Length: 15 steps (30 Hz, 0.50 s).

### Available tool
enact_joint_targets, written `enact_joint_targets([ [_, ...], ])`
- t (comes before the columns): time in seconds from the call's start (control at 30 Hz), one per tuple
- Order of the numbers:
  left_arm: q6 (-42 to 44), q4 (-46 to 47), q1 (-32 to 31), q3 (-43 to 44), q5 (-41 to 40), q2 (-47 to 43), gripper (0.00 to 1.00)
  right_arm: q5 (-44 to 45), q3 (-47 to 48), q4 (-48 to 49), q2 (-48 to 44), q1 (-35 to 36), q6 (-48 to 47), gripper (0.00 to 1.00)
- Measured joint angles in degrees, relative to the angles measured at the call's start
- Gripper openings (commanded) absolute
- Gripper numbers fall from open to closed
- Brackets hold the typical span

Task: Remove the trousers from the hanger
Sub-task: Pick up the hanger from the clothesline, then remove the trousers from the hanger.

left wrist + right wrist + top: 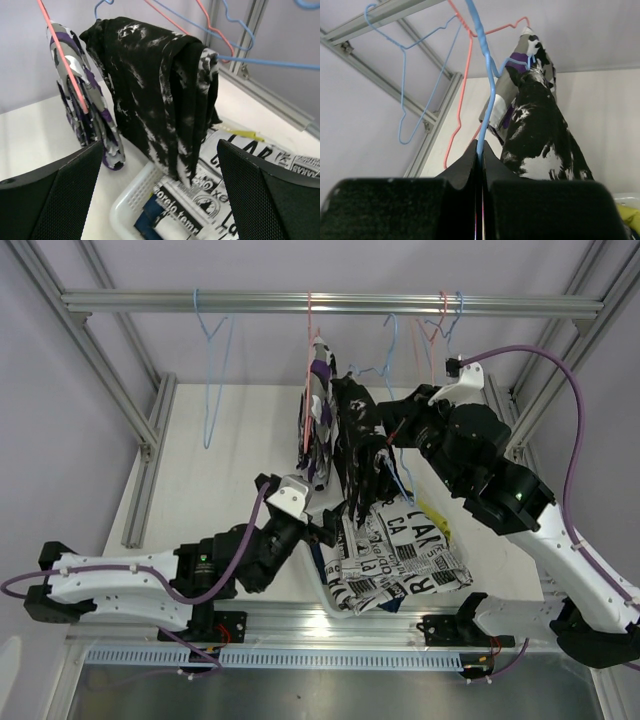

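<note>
1. The right gripper (pixel 481 157) is pinched tight on the wire of a blue hanger (pixel 487 100). Only its own wrist view shows this grip; from overhead the jaws are lost against dark cloth.
2. The left gripper (pixel 159 150) is spread wide and holds nothing. Its wrist view looks out between the fingers (pixel 55 195) at the hanging clothes.
3. The black-and-white trousers (pixel 160 90) are folded over the blue hanger's bar. Their long axis runs straight down and the loose ends point at the table.
4. Just beside them, the purple-patterned trousers (pixel 87 115) hang the same way from a pink hanger (pixel 65 65).
5. Only the overhead view shows the pink hanger hooked on a metal rail (pixel 330 305). It also shows the left gripper well above the table and the right one higher.
6. Below the hanging pairs, a white basket (pixel 131 200) holds the newsprint-patterned trousers (pixel 400 550) on top and the navy trousers (pixel 147 222) underneath. The yellow trousers (pixel 435 520) peek out at the far side.
</note>
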Motion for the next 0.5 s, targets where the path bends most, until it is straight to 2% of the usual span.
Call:
enact_joint_targets([
  [0.23, 0.3, 10.5, -0.5, -1.3, -0.4, 4.4, 0.99, 6.1, -0.8, -0.8, -0.8, 1.0, 0.5, 0.0],
  [0.5, 0.5, 18.7, -0.7, -2.6, -1.0, 11.7, 1.0, 8.7, -3.3, -0.8, -2.4, 1.1, 0.8, 0.0],
])
